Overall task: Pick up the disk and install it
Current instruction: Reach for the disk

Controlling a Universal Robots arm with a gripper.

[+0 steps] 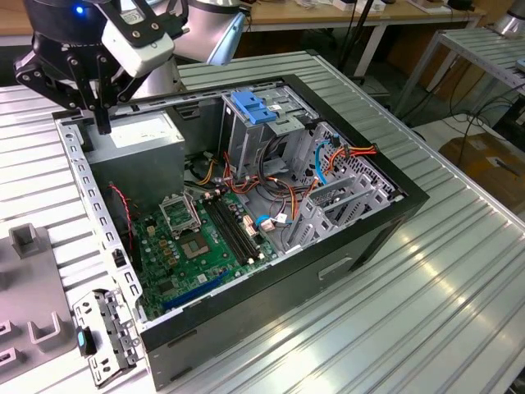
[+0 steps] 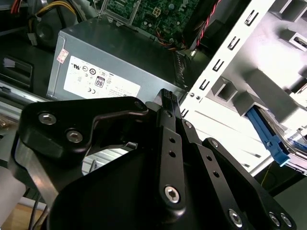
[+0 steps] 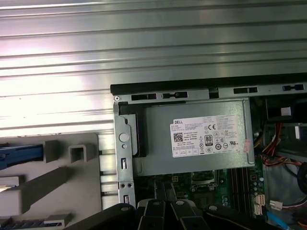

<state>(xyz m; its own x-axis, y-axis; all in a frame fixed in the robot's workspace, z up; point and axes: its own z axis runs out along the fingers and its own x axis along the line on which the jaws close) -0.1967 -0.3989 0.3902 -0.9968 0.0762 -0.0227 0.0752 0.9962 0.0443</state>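
Disk (image 3: 19,152) lies outside the computer case (image 1: 246,316), seated in a grey fixture (image 3: 72,184) on the surface (image 1: 426,271), beside the case corner that holds the power supply (image 1: 135,135). Of the disk, both wrist views catch one blue side rail; the second wrist view adds a sliver of silver body. Nothing touches it. Gripper (image 1: 102,123) hangs over that same corner, above the power supply and just inside the perforated case wall. Its fingers are drawn narrow, nothing between them. Drive cage (image 1: 250,111) with blue top stands further along the case's back edge. Judgement: the step in hand is the reach for the pickup, and the task is barely begun. Doing it well likely means spreading the fingers wide before any descent and setting them across the two rails rather than the label face. The approach should stay square to the fixture so the disk lifts without binding, and the case rim needs room.
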